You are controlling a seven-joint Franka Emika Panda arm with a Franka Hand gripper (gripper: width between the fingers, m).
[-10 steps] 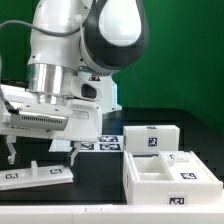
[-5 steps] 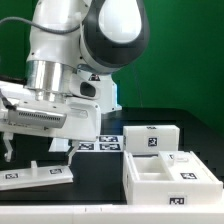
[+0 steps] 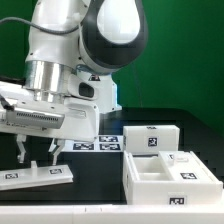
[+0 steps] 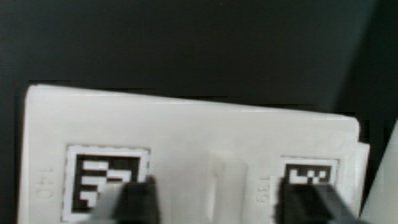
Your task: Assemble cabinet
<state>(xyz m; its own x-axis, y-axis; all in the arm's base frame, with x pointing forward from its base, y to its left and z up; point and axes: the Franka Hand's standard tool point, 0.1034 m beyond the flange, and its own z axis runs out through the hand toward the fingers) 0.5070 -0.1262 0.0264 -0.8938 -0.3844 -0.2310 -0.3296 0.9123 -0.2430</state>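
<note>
The cabinet lies in separate white tagged pieces. A flat white panel (image 3: 38,176) with tags lies at the exterior view's lower left; in the wrist view it (image 4: 196,150) fills the frame under my fingers. My gripper (image 3: 37,154) hangs open just above this panel, one fingertip on each side of its middle, holding nothing. In the wrist view the gripper (image 4: 228,200) shows two dark fingertips spread wide over the panel's two tags. The open white box body (image 3: 168,177) stands at the exterior view's lower right, with a smaller white box piece (image 3: 152,138) behind it.
The marker board (image 3: 100,144) lies flat on the dark table behind the panel. The robot's white base (image 3: 95,95) stands at the back. The table's light front edge (image 3: 100,212) runs along the bottom. A green wall closes the back.
The gripper has barely moved and is still directly over the panel. The parts have not moved.
</note>
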